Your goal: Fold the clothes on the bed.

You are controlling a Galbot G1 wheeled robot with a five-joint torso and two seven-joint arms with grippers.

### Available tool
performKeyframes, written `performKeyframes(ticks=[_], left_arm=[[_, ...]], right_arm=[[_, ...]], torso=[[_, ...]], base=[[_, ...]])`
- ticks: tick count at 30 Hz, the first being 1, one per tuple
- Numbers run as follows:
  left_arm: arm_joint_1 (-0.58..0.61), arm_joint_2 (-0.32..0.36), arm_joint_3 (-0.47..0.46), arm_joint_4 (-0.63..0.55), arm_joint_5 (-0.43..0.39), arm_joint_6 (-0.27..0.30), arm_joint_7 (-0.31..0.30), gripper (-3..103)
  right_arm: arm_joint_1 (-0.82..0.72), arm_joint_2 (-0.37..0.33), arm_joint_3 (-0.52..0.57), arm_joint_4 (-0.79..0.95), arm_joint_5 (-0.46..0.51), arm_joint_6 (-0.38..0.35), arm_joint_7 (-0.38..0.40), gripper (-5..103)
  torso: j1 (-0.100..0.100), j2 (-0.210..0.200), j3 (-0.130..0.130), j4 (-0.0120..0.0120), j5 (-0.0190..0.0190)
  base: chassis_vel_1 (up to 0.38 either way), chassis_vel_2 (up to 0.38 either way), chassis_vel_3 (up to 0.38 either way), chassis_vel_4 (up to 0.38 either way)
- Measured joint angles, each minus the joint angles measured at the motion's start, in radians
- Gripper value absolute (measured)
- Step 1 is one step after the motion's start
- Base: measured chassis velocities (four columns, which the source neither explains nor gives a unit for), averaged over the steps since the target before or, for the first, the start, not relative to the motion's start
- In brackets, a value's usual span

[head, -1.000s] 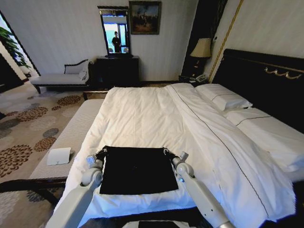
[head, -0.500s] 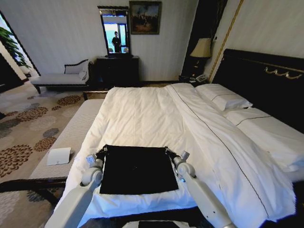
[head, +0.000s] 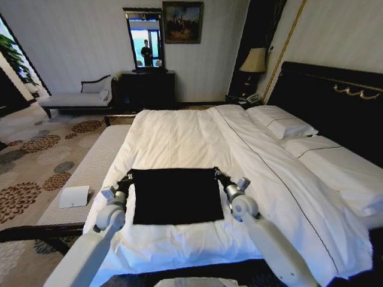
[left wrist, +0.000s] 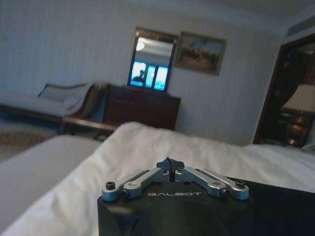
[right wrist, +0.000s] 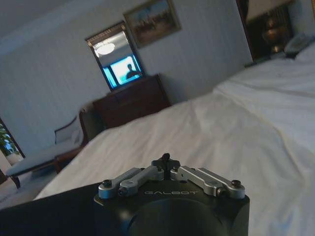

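black t-shirt (head: pixel 176 195), held up by both grippers above the white bed (head: pixel 179 140)

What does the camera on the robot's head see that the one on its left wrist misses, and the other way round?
The head view alone takes in both arms, with the left gripper and the right gripper at the two far corners of the black T-shirt, the pillows and the dark headboard. The left wrist view alone gives a close look at the left gripper's fingers, pressed together. Both show the white bed, the black shirt, the mirror, the painting and the dresser.
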State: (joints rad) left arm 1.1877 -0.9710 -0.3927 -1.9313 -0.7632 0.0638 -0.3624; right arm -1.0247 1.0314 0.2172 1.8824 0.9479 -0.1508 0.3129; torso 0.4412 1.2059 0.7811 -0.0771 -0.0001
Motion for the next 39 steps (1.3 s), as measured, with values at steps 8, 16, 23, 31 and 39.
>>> performKeyframes(ticks=[8,16,23,31,39], left_arm=[[0.02,0.051,-0.035,-0.114,-0.009,0.002,-0.016,0],[0.078,0.054,-0.086,-0.219,-0.01,0.007,-0.051,0],[0.159,0.051,-0.156,-0.288,-0.019,0.004,-0.064,0],[0.31,-0.004,-0.252,-0.398,-0.01,-0.007,-0.055,0],[0.486,-0.046,-0.316,-0.53,0.03,-0.025,-0.039,0]], right_arm=[[-0.007,-0.046,0.016,0.087,0.0,0.002,0.006,1],[0.017,-0.061,0.014,0.181,0.032,-0.013,0.036,1],[0.013,-0.062,0.012,0.232,0.049,-0.025,0.054,1],[-0.074,-0.036,0.044,0.335,0.044,-0.053,0.077,1],[-0.244,-0.049,0.11,0.488,0.056,-0.109,0.1,1]], torso=[[0.0,0.0,0.0,0.0,0.0002],[0.0,0.0,0.0,0.0,0.0],[0.0,0.0,0.0,0.0,0.0001],[0.0,0.0,0.0,0.0,0.0001],[0.0,0.0,0.0,0.0,0.0002]], base=[[0.0,0.0,0.0,0.0],[0.0,0.0,0.0,0.0],[0.0,0.0,0.0,0.0],[0.0,0.0,0.0,0.0],[0.0,0.0,0.0,0.0]])
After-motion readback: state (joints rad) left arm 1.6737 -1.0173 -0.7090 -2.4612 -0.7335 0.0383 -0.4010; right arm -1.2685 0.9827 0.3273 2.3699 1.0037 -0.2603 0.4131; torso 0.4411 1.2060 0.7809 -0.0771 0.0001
